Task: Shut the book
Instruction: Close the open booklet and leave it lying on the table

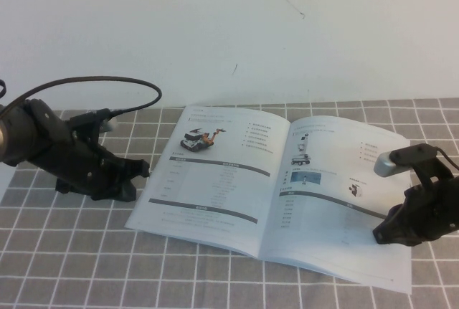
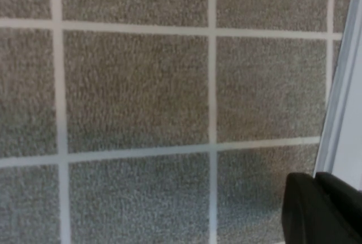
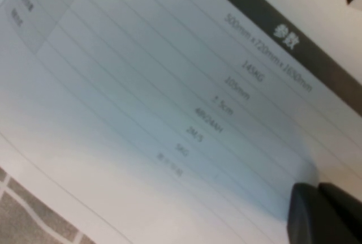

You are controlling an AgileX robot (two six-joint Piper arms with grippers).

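**Book open flat, an arm at each side**

The right gripper (image 1: 384,234) sits low over the near right part of the book (image 1: 237,180), which lies spread on the cloth (image 1: 72,266). The left gripper (image 1: 140,169) is just beside its left edge. I cannot tell whether either claw is open or closed. A push at that edge might slide the book rather than fold it, and pressure from the right could crease the thin paper.

Robotics lab: left pincer (image 1: 140,170) and right pincer (image 1: 383,235) flank a checked cloth (image 1: 72,266) before a bare wall (image 1: 215,22)

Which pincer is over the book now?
The right pincer: it is over the right page of the book. The left pincer is off the paper, over the checked cloth beside the left page.
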